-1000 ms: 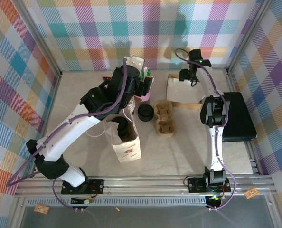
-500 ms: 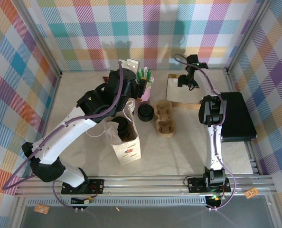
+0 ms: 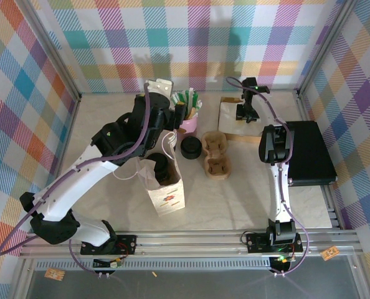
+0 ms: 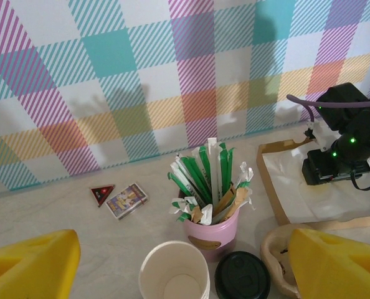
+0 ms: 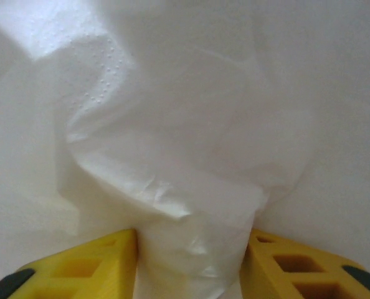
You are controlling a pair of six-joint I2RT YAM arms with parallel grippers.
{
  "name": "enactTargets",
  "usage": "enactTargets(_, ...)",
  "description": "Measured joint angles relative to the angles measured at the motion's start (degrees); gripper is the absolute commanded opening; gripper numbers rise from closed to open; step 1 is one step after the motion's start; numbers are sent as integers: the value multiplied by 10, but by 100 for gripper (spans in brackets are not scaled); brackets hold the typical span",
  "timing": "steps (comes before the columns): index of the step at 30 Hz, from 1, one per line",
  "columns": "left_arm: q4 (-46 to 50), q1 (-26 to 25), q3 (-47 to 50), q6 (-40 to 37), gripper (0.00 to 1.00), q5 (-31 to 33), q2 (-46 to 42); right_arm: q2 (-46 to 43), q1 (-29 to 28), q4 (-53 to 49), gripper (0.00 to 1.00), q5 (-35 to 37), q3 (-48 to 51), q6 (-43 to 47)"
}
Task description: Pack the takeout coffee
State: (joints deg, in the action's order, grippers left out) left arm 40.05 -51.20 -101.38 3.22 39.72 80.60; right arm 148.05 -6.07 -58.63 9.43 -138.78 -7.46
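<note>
Pinching a white napkin (image 5: pixel 172 124), the right gripper (image 5: pixel 190 249) should next carry it to the paper bag (image 3: pixel 169 194); left gripper (image 4: pixel 182 268) hangs wide open.

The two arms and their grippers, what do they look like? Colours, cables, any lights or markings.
Both the left arm and right arm have white link shells, black joint housings and black bases bolted to a rail. A purple cable runs along each. The fingers are blocky bright yellow; the right wrist view shows hollow cut-outs and dark parts at the outer edges. Small green lights glow on the right wrist.
</note>
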Motion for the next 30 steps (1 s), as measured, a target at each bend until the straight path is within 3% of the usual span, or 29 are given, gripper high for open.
enactTargets(6,-1,0,0,0,86,-1,0,0,0,-2,47,5,-1,8)
enactTargets(13,-1,0,4,1,86,-2,0,-1,0,-7,21,6,-2,15)
enactTargets(22,-14,0,8,-3,86,-2,-2,-26,0,-21,20,7,-2,11)
enactTargets(24,-18,0,8,-7,86,-2,-3,-40,0,-21,17,7,-2,11)
enactTargets(28,-31,2,9,-14,86,-9,-3,-71,0,-21,0,9,-2,19)
enactTargets(30,-35,3,9,-14,86,-13,-3,-81,0,-21,0,9,-5,19)
